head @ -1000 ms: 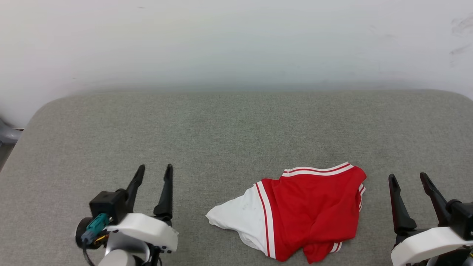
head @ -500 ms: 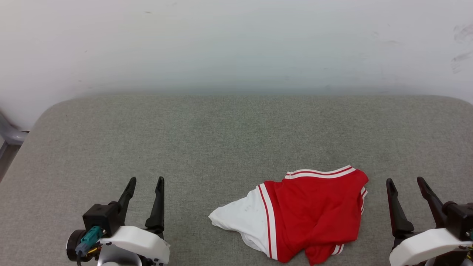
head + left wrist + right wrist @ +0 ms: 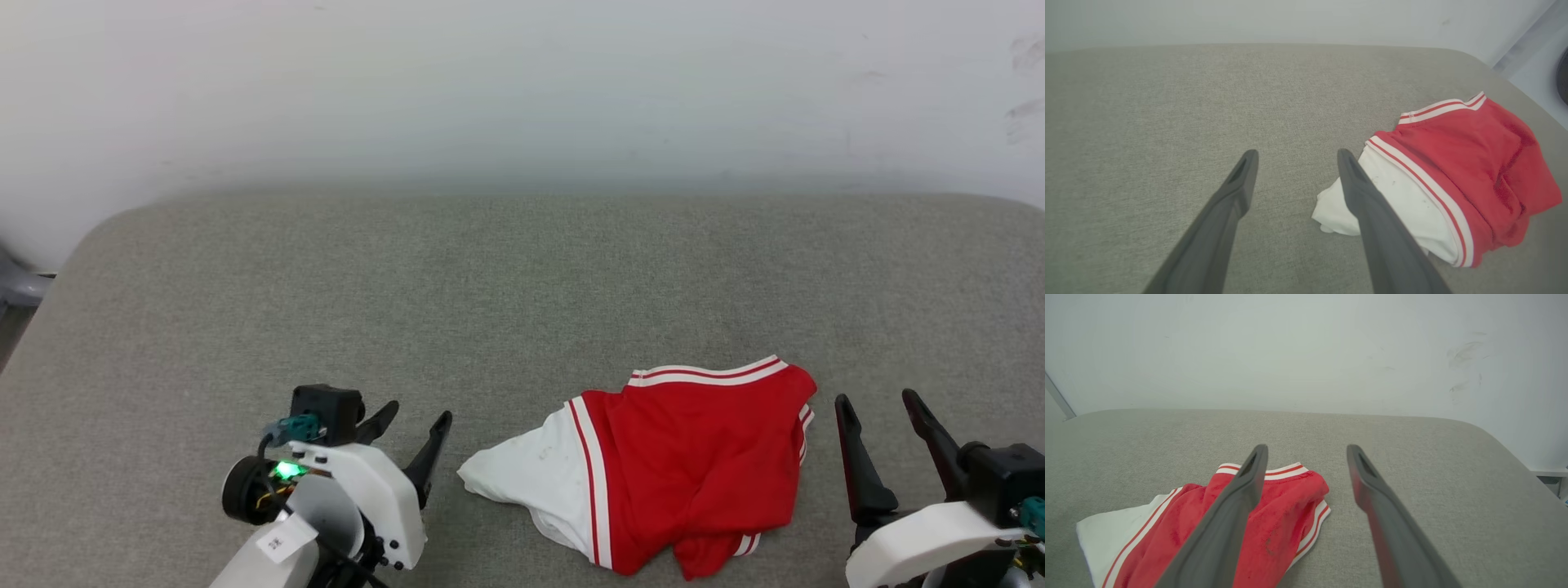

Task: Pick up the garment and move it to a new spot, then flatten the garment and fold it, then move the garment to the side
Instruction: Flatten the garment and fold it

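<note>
- Head view: the garment [image 3: 694,474] lay bunched near the tabletop's [image 3: 490,286] front edge, right of centre. Its red body was doubled over a white sleeve, so its outline was hard to read. The left pincer [image 3: 418,412] sat spread just beside the sleeve, not touching it. The right pincer [image 3: 874,398], also spread, stood near the red side.
- Left wrist view: one dark finger [image 3: 1372,212] covered part of the white sleeve.
- Right wrist view: a finger [image 3: 1224,522] hid the garment's middle, and the frame cut off its lower part. Scuffs marked the wall [image 3: 1461,355].
</note>
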{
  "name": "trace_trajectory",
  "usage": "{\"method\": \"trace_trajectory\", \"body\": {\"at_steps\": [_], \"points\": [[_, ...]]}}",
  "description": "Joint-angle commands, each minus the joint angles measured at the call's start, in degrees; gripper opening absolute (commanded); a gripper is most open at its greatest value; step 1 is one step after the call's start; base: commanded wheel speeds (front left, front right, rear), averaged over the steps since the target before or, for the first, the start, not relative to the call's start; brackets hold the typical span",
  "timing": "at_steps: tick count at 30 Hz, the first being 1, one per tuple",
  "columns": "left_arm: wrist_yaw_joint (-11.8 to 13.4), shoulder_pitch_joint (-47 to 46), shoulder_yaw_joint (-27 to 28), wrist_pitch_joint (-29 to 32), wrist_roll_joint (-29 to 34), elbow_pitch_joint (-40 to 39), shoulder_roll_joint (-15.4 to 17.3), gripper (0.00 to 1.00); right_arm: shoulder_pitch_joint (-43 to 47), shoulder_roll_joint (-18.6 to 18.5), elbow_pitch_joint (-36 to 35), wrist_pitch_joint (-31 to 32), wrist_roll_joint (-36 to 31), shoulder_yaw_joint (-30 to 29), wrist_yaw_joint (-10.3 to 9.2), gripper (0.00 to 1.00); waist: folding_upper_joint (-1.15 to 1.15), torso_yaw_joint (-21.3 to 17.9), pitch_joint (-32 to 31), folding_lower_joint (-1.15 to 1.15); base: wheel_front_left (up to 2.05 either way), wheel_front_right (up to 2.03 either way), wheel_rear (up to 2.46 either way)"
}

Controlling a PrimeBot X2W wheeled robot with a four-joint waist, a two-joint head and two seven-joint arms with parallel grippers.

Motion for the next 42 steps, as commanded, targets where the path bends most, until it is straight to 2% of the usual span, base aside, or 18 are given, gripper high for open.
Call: {"method": "trace_trajectory", "body": {"at_steps": [1,10,20,21,22,23,30,31,32,37,42], "points": [[-1.2,-2.0,-0.9,3.2,-0.9,0.4,-0.1,1.00,-1.1,0.1,-0.3,0.2,0.1,0.6,-0.04,1.00,0.00,-0.8,1.4,0.00,0.00,0.00,0.00],[-4.7,-7.3,-6.3,17.6,-2.5,4.9,0.9,1.00,-2.7,0.1,-0.4,-0.3,-1.0,2.0,-0.04,1.00,0.00,-3.9,6.1,0.00,0.00,0.00,0.00],[-6.5,-8.1,-12.3,27.7,-3.0,10.5,1.3,1.00,-3.6,0.1,1.3,-1.9,0.3,2.5,-0.04,1.00,0.00,-6.8,8.6,0.00,0.00,0.00,0.00],[-6.6,-8.2,-12.9,28.2,-3.1,10.6,1.3,0.91,-3.6,0.1,1.4,-1.9,0.3,2.3,-0.04,1.00,0.00,-6.9,8.7,0.00,0.00,0.00,0.00],[-6.8,-8.4,-13.0,28.0,-3.2,10.4,1.3,0.12,-3.8,0.1,1.5,-2.0,0.4,2.2,-0.04,1.00,0.00,-7.1,8.8,0.00,0.00,0.00,0.00],[-6.9,-8.6,-13.0,27.7,-3.3,10.3,1.4,0.00,-4.0,0.1,1.7,-2.0,0.5,2.1,-0.04,1.00,0.00,-7.1,8.8,0.00,0.00,0.00,0.00],[-4.5,-10.7,-9.1,20.4,-1.9,7.3,3.3,0.00,-3.7,0.1,2.3,-2.3,0.5,0.9,-0.04,1.00,0.00,-6.6,8.0,0.00,0.00,0.00,0.00],[-2.7,-10.5,-7.4,17.8,-1.4,6.0,4.3,0.00,-3.4,0.1,2.4,-2.2,0.5,0.3,-0.04,1.00,0.00,-6.3,7.5,0.00,0.00,0.00,0.00],[-2.7,-10.5,-7.4,17.8,-1.4,6.0,4.3,0.00,-3.4,0.1,2.4,-2.2,0.5,0.3,-0.04,1.00,0.00,-6.3,7.5,0.00,0.00,0.00,0.00],[2.1,-7.0,-2.1,13.1,-2.6,2.4,6.9,0.00,-2.3,0.1,2.0,-1.9,0.5,-0.7,-0.04,1.00,0.00,-5.4,6.6,0.00,0.00,0.00,0.00],[6.1,-1.5,2.7,11.3,-5.0,-0.1,9.6,0.00,-1.6,0.1,1.6,-1.5,0.2,-1.8,-0.04,1.00,0.00,-4.2,6.1,0.00,0.00,0.00,0.00]]}}
